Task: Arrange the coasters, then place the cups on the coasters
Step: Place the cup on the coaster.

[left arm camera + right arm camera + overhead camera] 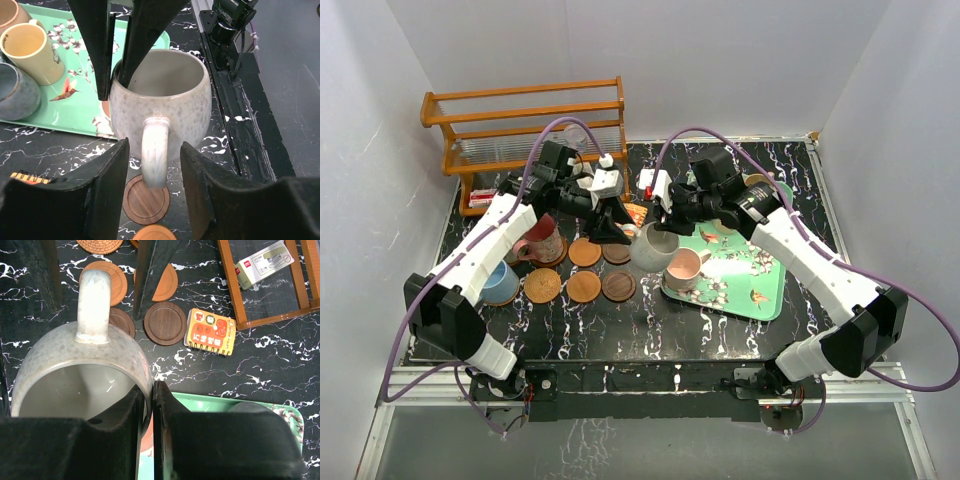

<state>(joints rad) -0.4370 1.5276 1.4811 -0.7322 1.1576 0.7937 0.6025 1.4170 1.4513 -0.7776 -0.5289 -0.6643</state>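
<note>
The right fingers (175, 415) are pinched shut on the rim of the off-white speckled mug (190, 115), one inside the wall and one outside. Across from them the left fingers (107, 190) stand apart on either side of its handle (155, 150), a sliver of gap on each side, gripping nothing yet. From where I stand this looks like a handover. The mug hangs between the edge of the green tray (760, 295) and the cluster of wooden coasters (584, 287). It seems lifted clear of the tabletop (650, 330), with a dark coaster (145, 202) just below its handle. To do it well, I would want the left fingers to close squarely on the middle of the handle and be firm before the right ones let go, since a handle grip lets a heavy mug swing. Then I would keep it level and set it down centred on a bare coaster. Both arms reach forward and bend inward, so the wrists meet nearly head-on over the middle of the tabletop. The left comes in level with the handle and the right comes down from above the rim.
</note>
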